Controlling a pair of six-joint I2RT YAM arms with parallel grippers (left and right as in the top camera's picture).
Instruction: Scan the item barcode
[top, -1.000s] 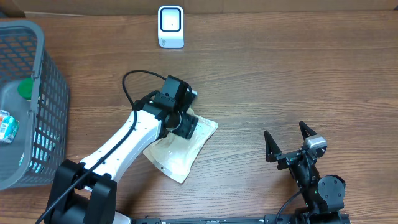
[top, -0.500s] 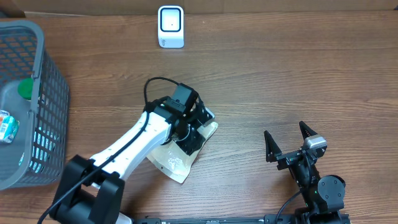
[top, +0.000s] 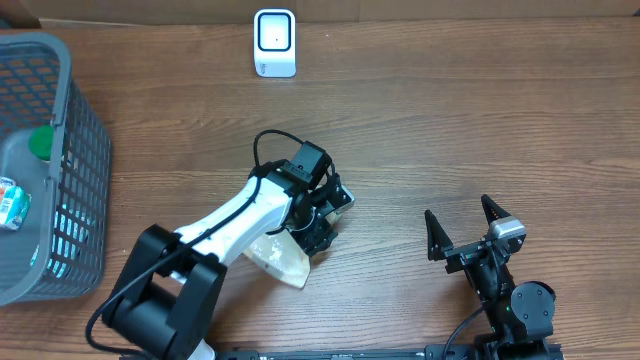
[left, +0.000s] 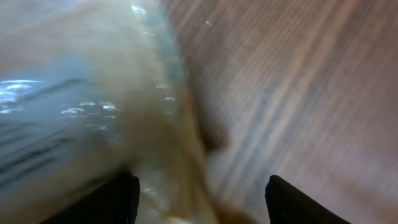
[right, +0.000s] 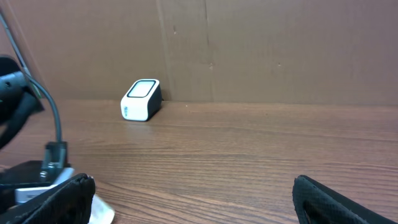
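Observation:
The item is a clear, tan-tinted plastic pouch (top: 283, 257) lying on the wooden table left of centre. My left gripper (top: 322, 215) is down over its right end. In the left wrist view the pouch (left: 93, 112) fills the left half, blurred. Its edge runs down between the two dark fingertips (left: 118, 199), which stand wide apart, so the left gripper (left: 202, 186) is open astride that edge. The white barcode scanner (top: 274, 42) stands at the table's far edge and also shows as the scanner (right: 141, 99) in the right wrist view. My right gripper (top: 462, 222) rests open and empty at the front right.
A grey mesh basket (top: 80, 150) stands at the left edge, with a green-capped item (top: 40, 140) and a small packet (top: 10, 200) inside. A brown cardboard wall (right: 249, 43) backs the table. The left arm's black cable (top: 265, 140) loops above the pouch.
My left gripper has moved right and toward the front across the pouch to its right end. The pouch now looks bunched and narrower. The right arm has not moved.

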